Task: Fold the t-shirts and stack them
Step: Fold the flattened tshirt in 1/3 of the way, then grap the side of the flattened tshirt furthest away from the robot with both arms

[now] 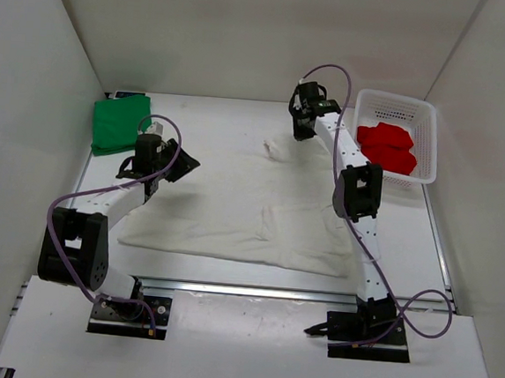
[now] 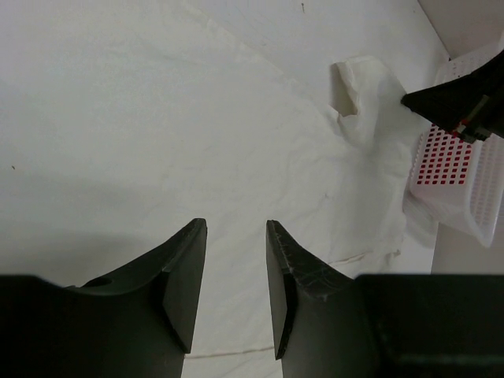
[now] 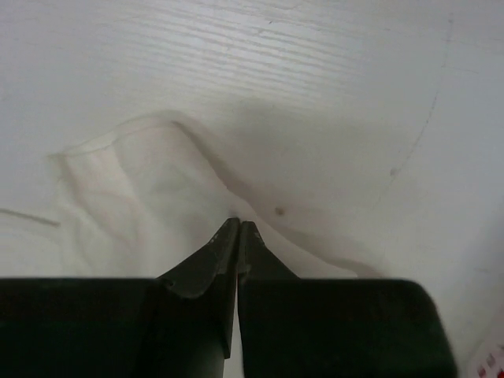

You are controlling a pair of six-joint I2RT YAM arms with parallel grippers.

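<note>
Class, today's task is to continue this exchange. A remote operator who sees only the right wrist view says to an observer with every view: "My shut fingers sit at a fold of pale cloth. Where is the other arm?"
Observer: The left end effector hangs open above the left part of the same off-white t-shirt, gripping nothing.
Operator: Is any shirt folded yet?
Observer: Yes, a green t-shirt lies folded at the far left.
Operator: Anything on my side?
Observer: A red t-shirt lies inside the white basket at the far right, just beyond your arm.
</note>
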